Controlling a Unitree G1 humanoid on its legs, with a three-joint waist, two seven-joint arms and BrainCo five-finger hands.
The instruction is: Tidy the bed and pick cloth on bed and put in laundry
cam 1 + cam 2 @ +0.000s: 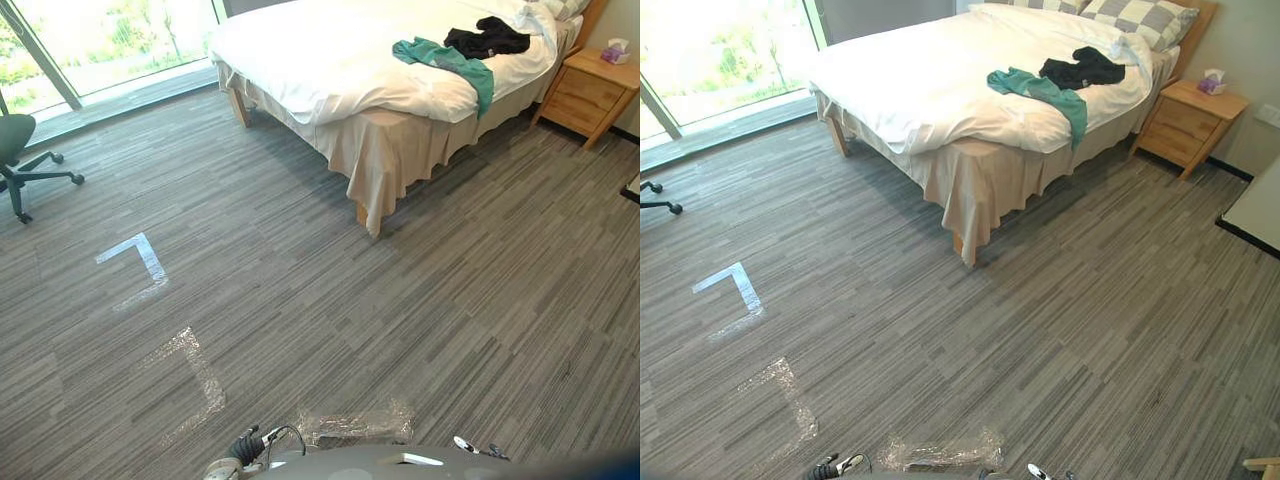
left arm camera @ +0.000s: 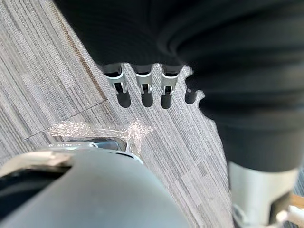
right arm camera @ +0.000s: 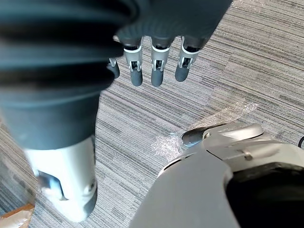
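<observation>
Clothes (image 1: 1042,92) far ahead of left hand (image 2: 142,88) and right hand (image 3: 154,71)
Both hang slack, empty; I'd walk to the bed (image 1: 910,80) first.

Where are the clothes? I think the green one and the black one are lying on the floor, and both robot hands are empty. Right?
Not quite. The green cloth and the black cloth lie on top of the bed instead, as the right eye view shows. The left hand and the right hand are indeed empty.
</observation>
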